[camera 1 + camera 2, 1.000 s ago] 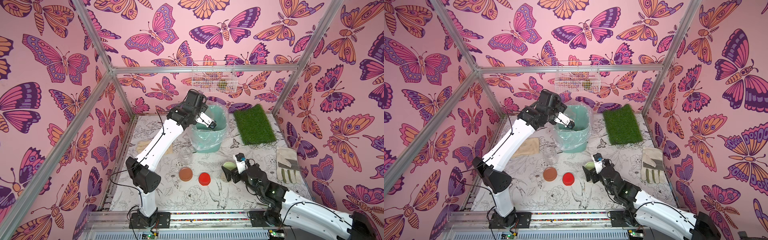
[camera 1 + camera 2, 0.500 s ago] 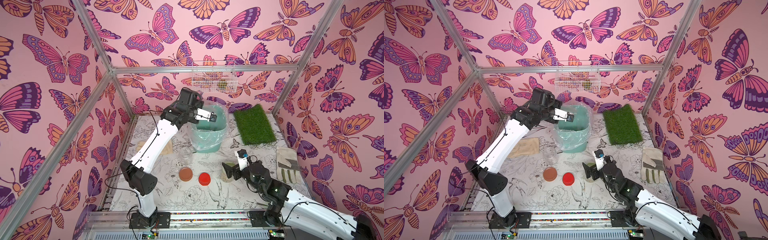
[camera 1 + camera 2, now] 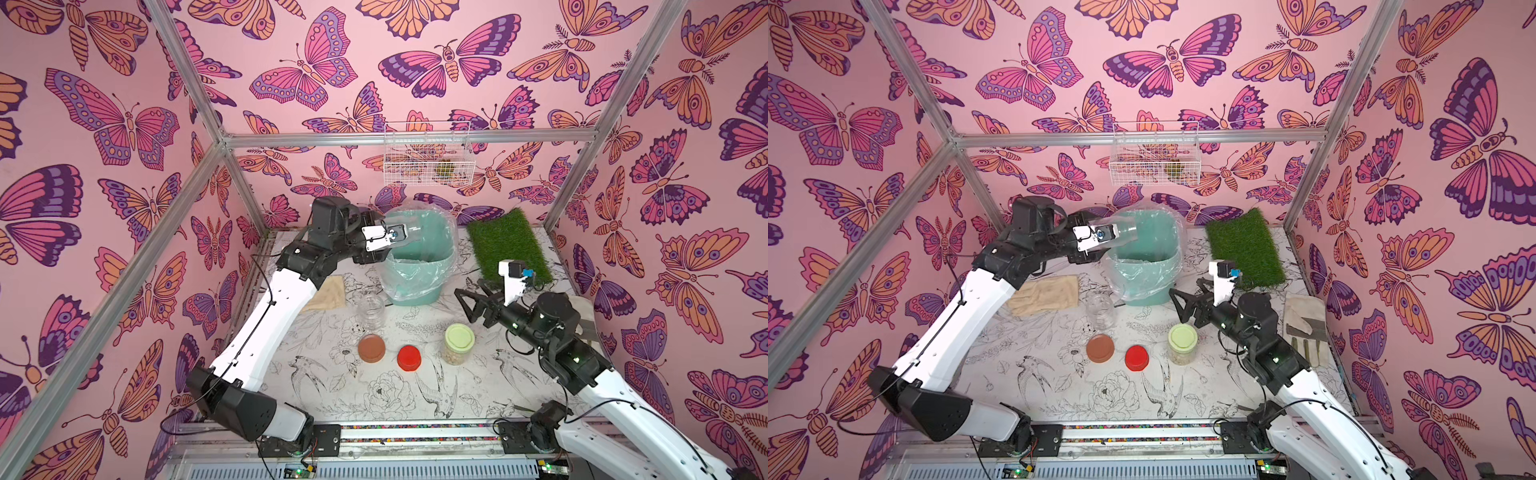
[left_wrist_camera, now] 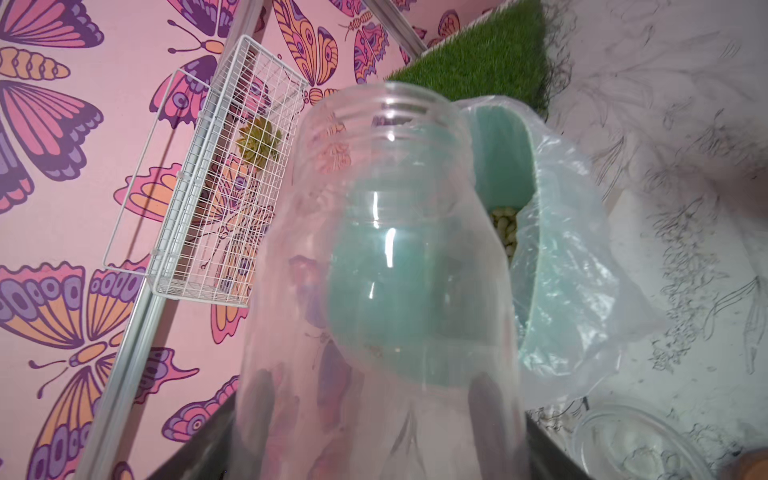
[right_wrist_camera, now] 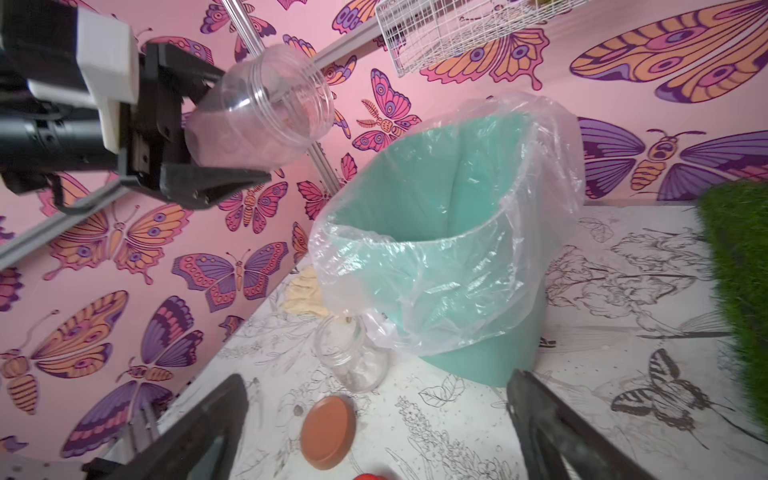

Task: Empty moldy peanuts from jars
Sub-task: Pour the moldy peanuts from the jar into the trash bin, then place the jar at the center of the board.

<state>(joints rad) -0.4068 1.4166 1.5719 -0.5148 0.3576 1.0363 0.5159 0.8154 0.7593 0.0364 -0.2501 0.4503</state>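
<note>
My left gripper (image 3: 400,243) (image 4: 374,415) is shut on an empty clear jar (image 3: 411,230) (image 3: 1126,232) (image 4: 386,249) (image 5: 266,112), held on its side above the left rim of the mint-green bin (image 3: 415,286) (image 5: 478,353). Moldy peanuts (image 4: 505,232) lie inside the bin. A jar with a pale green lid (image 3: 459,338) (image 3: 1182,337) stands on the table, peanuts (image 3: 456,358) showing through its wall. My right gripper (image 3: 466,306) (image 3: 1179,306) (image 5: 374,395) hangs open just behind it, holding nothing. Another empty jar (image 3: 371,309) (image 5: 353,361) stands lidless near the bin.
A brown lid (image 3: 371,348) (image 5: 328,432) and a red lid (image 3: 409,357) lie loose on the table. A grass mat (image 3: 509,245) is at the back right, a beige glove (image 3: 328,295) at the left, another glove (image 3: 1304,328) at the right. A wire basket (image 3: 428,153) hangs on the back wall.
My left arm has drawn the jar up and leftward out of the bin's mouth. My right gripper has risen from around the green-lidded jar and pulled back, still open.
</note>
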